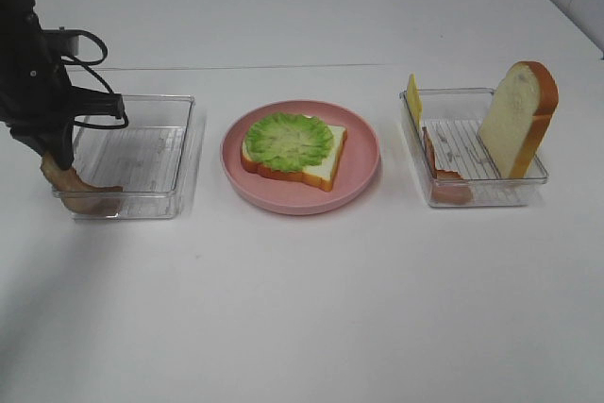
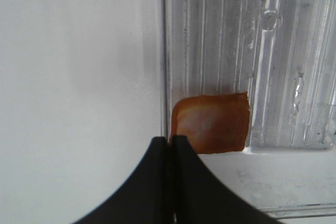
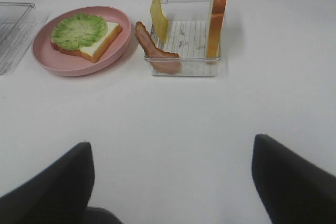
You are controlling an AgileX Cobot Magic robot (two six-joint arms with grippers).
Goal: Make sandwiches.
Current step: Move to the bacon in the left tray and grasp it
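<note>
Broadly, we see a white table holding everything, and the black left arm coming down over its left side. The right gripper hangs above bare tabletop well short of the food. Its jaws are spread wide, and only table surface shows between them.

Next in size are two clear trays with a round pink plate between them, each tray only slightly apart from the plate. The left tray sits under the left arm. The right tray holds spare parts for the sandwiches.

The largest of these is an upright bread slice with an orange-brown crust, which leans against the tray's far right wall. On the plate we find the sandwich so far: a flat bread slice with a ruffled green lettuce leaf resting on top and covering most of it.

Smaller again, a brown bacon strip is draped over the right tray's plate-side wall. A yellow cheese slice stands tilted against that same wall, further back.

Smallest is a brown-pink meat slice in the near left corner of the left tray. It rises from the tray floor to the left gripper. That gripper's jaws are pressed together and pinch the slice's upper edge.
</note>
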